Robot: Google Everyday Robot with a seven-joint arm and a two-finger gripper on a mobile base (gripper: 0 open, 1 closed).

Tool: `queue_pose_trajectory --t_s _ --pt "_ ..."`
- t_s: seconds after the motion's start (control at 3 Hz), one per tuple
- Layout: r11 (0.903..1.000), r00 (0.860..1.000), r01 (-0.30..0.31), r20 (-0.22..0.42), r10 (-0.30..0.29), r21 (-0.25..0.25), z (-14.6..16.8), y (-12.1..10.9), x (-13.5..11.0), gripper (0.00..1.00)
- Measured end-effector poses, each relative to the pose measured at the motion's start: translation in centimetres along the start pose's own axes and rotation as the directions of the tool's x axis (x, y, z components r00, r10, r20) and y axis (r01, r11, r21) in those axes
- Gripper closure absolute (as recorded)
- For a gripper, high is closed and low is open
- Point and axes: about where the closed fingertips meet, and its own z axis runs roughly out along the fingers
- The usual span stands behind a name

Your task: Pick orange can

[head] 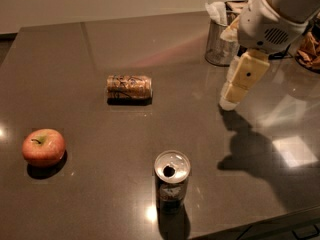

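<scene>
The orange can [129,87] lies on its side near the middle of the dark table [80,54], orange-tan with a dark squiggly pattern. My gripper [231,100] hangs from the white arm at the right, above the table, well to the right of the can and apart from it. It holds nothing that I can see.
A darker can [171,180] with an open silver top stands upright near the front edge. A red apple [43,147] sits at the left. A metal mesh cup [220,41] with napkins stands at the back right, just behind the arm. Snack bags [310,46] lie at the far right.
</scene>
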Motion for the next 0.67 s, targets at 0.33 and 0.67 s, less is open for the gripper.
queue_pose_trajectory --t_s 0.33,0.67 --pt "0.9995 0.999 0.024 0.040 -0.023 -0.023 1.4 -0.6 -2.7 0.00" --pt "0.9985 0.998 0.035 0.061 -0.032 -0.042 3.6 -1.4 -5.0 0.00"
